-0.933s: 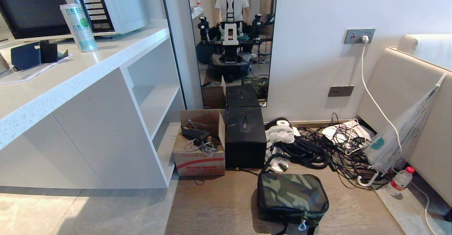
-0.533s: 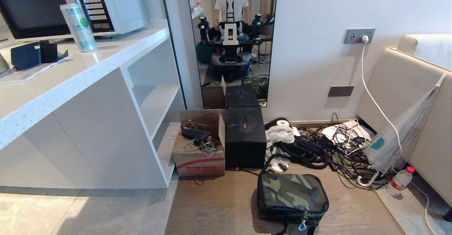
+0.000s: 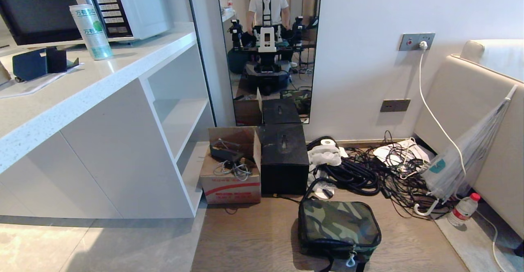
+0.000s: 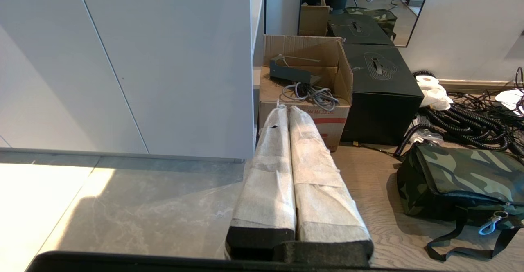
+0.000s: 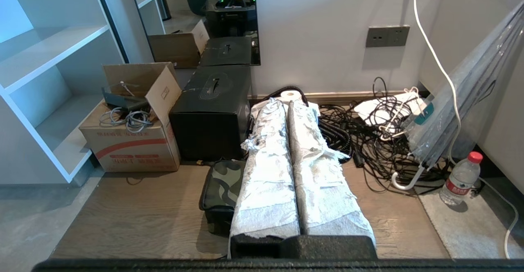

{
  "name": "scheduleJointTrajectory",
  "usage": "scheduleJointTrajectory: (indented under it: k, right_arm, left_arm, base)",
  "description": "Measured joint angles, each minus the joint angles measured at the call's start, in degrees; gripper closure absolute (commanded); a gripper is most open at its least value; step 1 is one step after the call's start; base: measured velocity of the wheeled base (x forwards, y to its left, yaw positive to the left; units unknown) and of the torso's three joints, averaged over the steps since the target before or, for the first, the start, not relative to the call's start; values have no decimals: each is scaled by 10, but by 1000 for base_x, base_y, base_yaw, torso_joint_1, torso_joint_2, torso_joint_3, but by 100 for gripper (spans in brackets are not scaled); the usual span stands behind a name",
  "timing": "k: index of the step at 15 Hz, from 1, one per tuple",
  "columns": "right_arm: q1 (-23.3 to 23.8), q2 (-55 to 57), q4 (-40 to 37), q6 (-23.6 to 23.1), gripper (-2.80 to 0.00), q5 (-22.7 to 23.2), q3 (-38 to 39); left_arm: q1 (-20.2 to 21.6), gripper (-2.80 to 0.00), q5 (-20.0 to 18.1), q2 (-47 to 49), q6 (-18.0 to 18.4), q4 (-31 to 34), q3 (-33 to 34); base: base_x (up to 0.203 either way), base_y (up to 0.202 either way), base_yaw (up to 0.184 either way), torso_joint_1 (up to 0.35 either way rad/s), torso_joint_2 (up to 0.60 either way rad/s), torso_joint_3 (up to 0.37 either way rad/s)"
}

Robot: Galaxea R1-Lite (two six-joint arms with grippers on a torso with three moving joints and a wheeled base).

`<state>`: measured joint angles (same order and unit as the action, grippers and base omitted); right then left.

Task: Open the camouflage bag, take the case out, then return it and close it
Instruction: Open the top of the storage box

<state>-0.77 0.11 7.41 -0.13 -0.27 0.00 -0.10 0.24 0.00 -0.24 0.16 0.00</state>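
**Zipped camouflage bag on the floor, both pincers pressed together above it**

The camouflage bag [image 3: 339, 231] lay flat on the wooden floor, its lid shut and a light-blue clip hanging at its near edge. The case was not to be seen anywhere.

The left gripper [image 4: 289, 109] hung level above the floor, its two white-wrapped fingers [image 4: 268, 182] pressed together with nothing between them. From this pincer, the bag sat low and off to the right side, well apart from the fingertips. Straight past the tips stood an open cardboard box [image 4: 305, 88] holding a tangle of grey wire, and just beside that, further right, a black box [image 4: 378, 92] with an oval mark on its lid. To the pincer's left rose a white cabinet [image 4: 163, 59].

The right gripper [image 5: 288, 102] was likewise pressed together and empty (its wrapping looked more crumpled). The bag lay beneath and a little to the left of its fingers, partly hidden by them. Beyond the tips sat a roll of white paper [image 5: 290, 95] and a heap of black cables [image 5: 368, 141]. Off to this pincer's right leaned a clear umbrella [image 5: 462, 104], with a water bottle [image 5: 460, 178] standing near it.

Neither pincer touched the bag.
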Motion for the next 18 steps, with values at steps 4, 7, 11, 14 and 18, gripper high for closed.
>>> scheduleJointTrajectory:
  k: [4,7,11,14,18]
  right_arm:
    - [0,0,0,0,0,0,0]
    - [0,0,0,0,0,0,0]
    - [0,0,0,0,0,0,0]
    - [0,0,0,0,0,0,0]
    - [0,0,0,0,0,0,0]
  left_arm:
    - [0,0,0,0,0,0,0]
    - [0,0,0,0,-1,-1,0]
    - [0,0,1,0,-2,-1,0]
    - [0,0,1,0,-2,-1,0]
    - [0,0,1,0,-2,-1,0]
  base:
    - [0,0,0,3,-2,-124]
    - [0,0,0,1,0,-185]
    - [0,0,0,2,0,-198]
    - [0,0,0,3,0,-200]
    - [0,0,0,2,1,-197]
